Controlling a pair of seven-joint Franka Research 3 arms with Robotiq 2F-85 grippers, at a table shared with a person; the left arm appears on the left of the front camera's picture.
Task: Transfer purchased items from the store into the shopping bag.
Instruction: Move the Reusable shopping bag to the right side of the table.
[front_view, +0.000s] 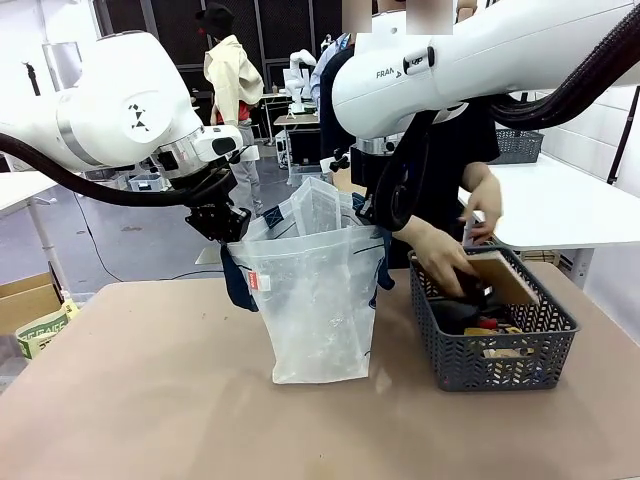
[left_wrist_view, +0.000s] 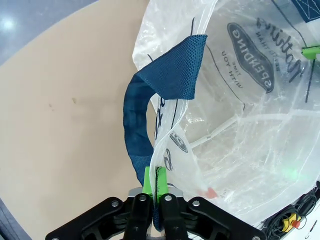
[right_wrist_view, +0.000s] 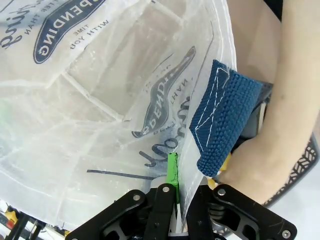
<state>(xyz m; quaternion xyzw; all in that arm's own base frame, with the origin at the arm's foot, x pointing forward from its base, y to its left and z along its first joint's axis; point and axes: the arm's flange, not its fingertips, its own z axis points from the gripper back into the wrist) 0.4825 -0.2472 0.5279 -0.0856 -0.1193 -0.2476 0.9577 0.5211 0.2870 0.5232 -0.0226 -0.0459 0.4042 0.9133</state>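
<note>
shopping bag (front_view: 318, 300) was see-through whitish plastic, navy straps (left_wrist_view: 137, 120), oval logo (left_wrist_view: 252, 57). left gripper (left_wrist_view: 154, 181) and right gripper (right_wrist_view: 179, 181) each pinched its rim tight, bag stretched open between them.

The shopping bag (left_wrist_view: 210, 130) carries a navy oval logo (left_wrist_view: 250, 59) reading "SPENDING TIME WITH YOU". It lies sideways toward one o'clock in the left wrist view, beside looping script that cannot be made out, and shows again toward eleven o'clock in the right wrist view, cut to "PENDING TIME WITH YOU". In the front view the right arm (front_view: 480, 55) bears "FRAN" near twelve o'clock, while the bag's red-white tag (front_view: 263, 282) and the green print on a cardboard box (front_view: 40, 328) at nine o'clock are too small to read.
</note>
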